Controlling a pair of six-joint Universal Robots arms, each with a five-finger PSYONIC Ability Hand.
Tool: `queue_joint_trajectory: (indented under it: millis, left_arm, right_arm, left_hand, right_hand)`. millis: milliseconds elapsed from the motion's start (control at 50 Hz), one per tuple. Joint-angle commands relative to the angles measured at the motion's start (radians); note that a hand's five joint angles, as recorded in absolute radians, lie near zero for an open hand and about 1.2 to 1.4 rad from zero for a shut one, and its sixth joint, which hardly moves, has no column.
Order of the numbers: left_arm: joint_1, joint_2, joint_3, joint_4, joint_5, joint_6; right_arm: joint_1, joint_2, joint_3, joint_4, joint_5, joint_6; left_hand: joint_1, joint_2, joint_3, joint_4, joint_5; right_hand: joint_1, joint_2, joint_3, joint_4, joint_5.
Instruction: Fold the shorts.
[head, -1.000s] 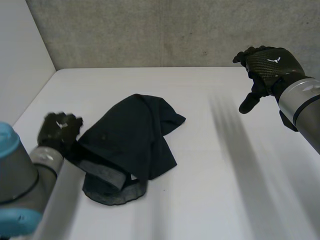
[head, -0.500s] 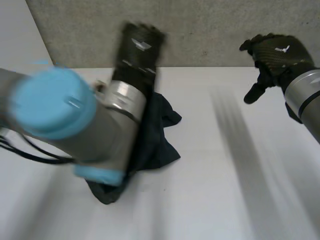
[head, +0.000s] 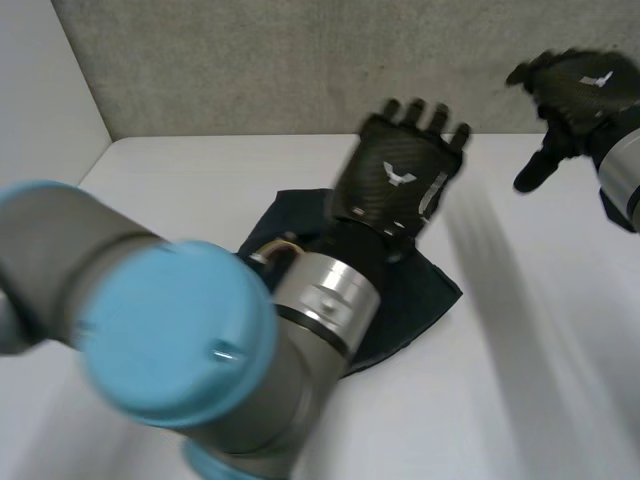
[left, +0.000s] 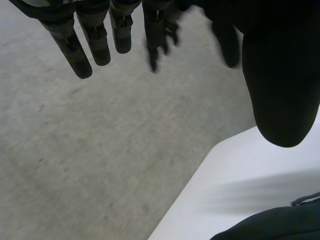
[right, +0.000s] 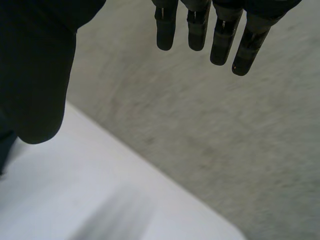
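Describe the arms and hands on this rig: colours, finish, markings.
Both hands are black. The left hand and right hand each have a carbon-weave back plate with a small white winged mark. The left wrist view shows segmented fingers and a smooth rounded thumb. The left arm is grey with a light-blue cap and a silver wrist cuff; the right arm has the same cuff.
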Motion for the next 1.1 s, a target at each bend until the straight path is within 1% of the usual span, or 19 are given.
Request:
queue_joint_trajectory:
  millis: [20,120,220,300,340,420,560,620,640,660,700,780,860,880,940,960,1020,1080,1100]
  left_arm:
    - [0.106,0.169,-0.111,-0.165,0.000,-0.149]
    - [0.213,0.236,-0.174,-0.268,-0.002,-0.242]
    - [0.330,0.259,-0.256,-0.279,0.006,-0.291]
    - [0.423,0.260,-0.309,-0.276,0.015,-0.296]
    - [0.441,0.260,-0.323,-0.274,0.017,-0.296]
    - [0.465,0.259,-0.351,-0.256,0.017,-0.296]
    - [0.473,0.265,-0.400,-0.202,0.014,-0.297]
    - [0.473,0.263,-0.412,-0.185,0.014,-0.297]
    - [0.473,0.263,-0.415,-0.184,0.014,-0.297]
    - [0.473,0.263,-0.417,-0.182,0.014,-0.297]
    - [0.473,0.263,-0.423,-0.179,0.014,-0.297]
    - [0.471,0.265,-0.431,-0.179,0.011,-0.297]
    - [0.474,0.268,-0.440,-0.178,0.012,-0.297]
    - [0.474,0.268,-0.440,-0.176,0.012,-0.297]
    - [0.474,0.266,-0.441,-0.173,0.012,-0.297]
    - [0.474,0.266,-0.441,-0.170,0.012,-0.297]
    - [0.480,0.266,-0.447,-0.161,0.012,-0.297]
    - [0.482,0.265,-0.450,-0.156,0.012,-0.297]
    - [0.482,0.265,-0.450,-0.155,0.012,-0.297]
  right_arm:
    - [0.010,0.065,-0.030,0.155,-0.080,-0.022]
    - [0.010,0.077,-0.009,0.226,-0.114,-0.013]
    - [0.010,0.126,0.059,0.185,-0.120,0.034]
    - [0.010,0.212,0.122,0.042,-0.114,0.312]
    - [0.007,0.267,0.138,-0.008,-0.117,0.437]
    - [0.010,0.364,0.119,-0.026,-0.143,0.570]
    - [0.025,0.425,0.080,-0.033,-0.190,0.630]
    - [0.039,0.459,0.034,-0.035,-0.201,0.659]
    - [0.039,0.471,0.021,-0.036,-0.204,0.670]
    - [0.039,0.497,-0.013,-0.035,-0.207,0.674]
    - [0.039,0.516,-0.044,-0.039,-0.209,0.671]
    - [0.034,0.554,-0.165,-0.067,-0.203,0.580]
    - [0.027,0.615,-0.343,-0.090,-0.163,0.307]
    - [0.027,0.643,-0.419,-0.095,-0.114,0.170]
    - [0.030,0.684,-0.513,-0.101,-0.051,-0.032]
    - [0.030,0.715,-0.567,-0.118,-0.034,-0.144]
    - [0.031,0.753,-0.610,-0.180,-0.048,-0.234]
    - [0.037,0.773,-0.601,-0.283,-0.069,-0.228]
    - [0.039,0.773,-0.595,-0.295,-0.065,-0.226]
  left_hand:
    - [-0.016,-0.027,-0.040,-0.029,-0.046]
    - [-0.016,-0.027,-0.040,-0.029,-0.046]
    - [-0.012,-0.023,-0.036,-0.025,-0.043]
    - [-0.015,-0.026,-0.039,-0.028,-0.045]
    - [-0.015,-0.026,-0.039,-0.028,-0.045]
    - [-0.015,-0.026,-0.039,-0.028,-0.045]
    - [-0.015,-0.026,-0.039,-0.028,-0.045]
    - [-0.015,-0.026,-0.039,-0.028,-0.045]
    - [-0.015,-0.026,-0.039,-0.028,-0.045]
    - [-0.016,-0.027,-0.040,-0.029,-0.046]
    - [-0.016,-0.027,-0.040,-0.029,-0.046]
    - [-0.016,-0.027,-0.040,-0.029,-0.046]
    - [-0.016,-0.027,-0.040,-0.029,-0.046]
    - [-0.016,-0.027,-0.040,-0.029,-0.046]
    - [-0.016,-0.027,-0.040,-0.029,-0.046]
    - [-0.016,-0.027,-0.040,-0.029,-0.046]
    - [-0.016,-0.027,-0.040,-0.029,-0.046]
    - [-0.016,-0.027,-0.040,-0.029,-0.046]
    - [-0.016,-0.027,-0.040,-0.029,-0.046]
  right_hand:
    - [-0.032,-0.052,-0.038,-0.065,-0.072]
    - [-0.032,-0.052,-0.038,-0.065,-0.072]
    - [-0.032,-0.052,-0.038,-0.065,-0.072]
    - [-0.032,-0.052,-0.038,-0.065,-0.072]
    - [-0.032,-0.052,-0.038,-0.065,-0.072]
    - [-0.032,-0.052,-0.038,-0.065,-0.072]
    - [-0.032,-0.052,-0.038,-0.065,-0.072]
    - [0.499,0.479,0.493,0.466,0.459]
    - [0.750,0.730,0.745,0.718,0.711]
    - [1.185,1.165,1.180,1.153,1.146]
    - [1.189,1.169,1.184,1.157,1.150]
    - [1.189,1.169,1.184,1.157,1.150]
    - [1.189,1.169,1.184,1.157,1.150]
    - [1.189,1.169,1.184,1.157,1.150]
    - [1.189,1.169,1.184,1.157,1.150]
    - [1.189,1.169,1.184,1.157,1.150]
    - [1.189,1.169,1.184,1.157,1.150]
    - [0.295,0.275,0.290,0.263,0.256]
    - [0.106,0.086,0.101,0.074,0.067]
